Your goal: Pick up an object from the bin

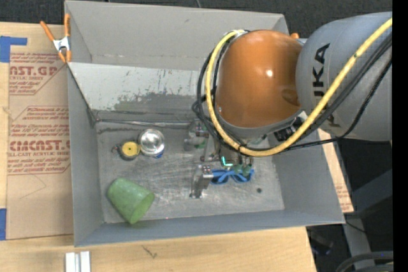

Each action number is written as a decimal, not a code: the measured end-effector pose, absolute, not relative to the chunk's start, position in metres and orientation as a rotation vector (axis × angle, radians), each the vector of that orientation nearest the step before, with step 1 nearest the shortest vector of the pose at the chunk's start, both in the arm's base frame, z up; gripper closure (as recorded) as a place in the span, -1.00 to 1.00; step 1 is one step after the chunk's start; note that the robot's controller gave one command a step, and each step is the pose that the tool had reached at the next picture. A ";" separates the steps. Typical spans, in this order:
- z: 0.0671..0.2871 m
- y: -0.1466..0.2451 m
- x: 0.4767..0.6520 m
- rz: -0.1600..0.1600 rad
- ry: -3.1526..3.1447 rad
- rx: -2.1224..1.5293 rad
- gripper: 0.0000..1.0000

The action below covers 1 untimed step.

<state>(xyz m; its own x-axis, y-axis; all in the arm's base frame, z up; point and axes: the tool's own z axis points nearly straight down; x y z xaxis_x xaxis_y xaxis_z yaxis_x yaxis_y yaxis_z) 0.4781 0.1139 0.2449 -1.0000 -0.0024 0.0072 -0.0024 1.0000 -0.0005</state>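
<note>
Camera view finds the end effector (201, 181) low on the bin (83, 137) floor, its grip state impossible to tell, a small blue-and-green object (231, 175) just beside it toward the arm, where an off-centre closure could knock it away.

Black letters "KA" stand on the grey arm (322, 67), up and to the right of the pincer (201, 180). Well to the pincer's left, the cardboard sheet (32, 111) bears red print: large "CAST", and lower down "CAST ACRYLIC SHEE". The smaller lines are too small to read.
</note>
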 end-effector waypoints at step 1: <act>0.161 0.041 0.522 0.005 -3.134 -0.139 -1.00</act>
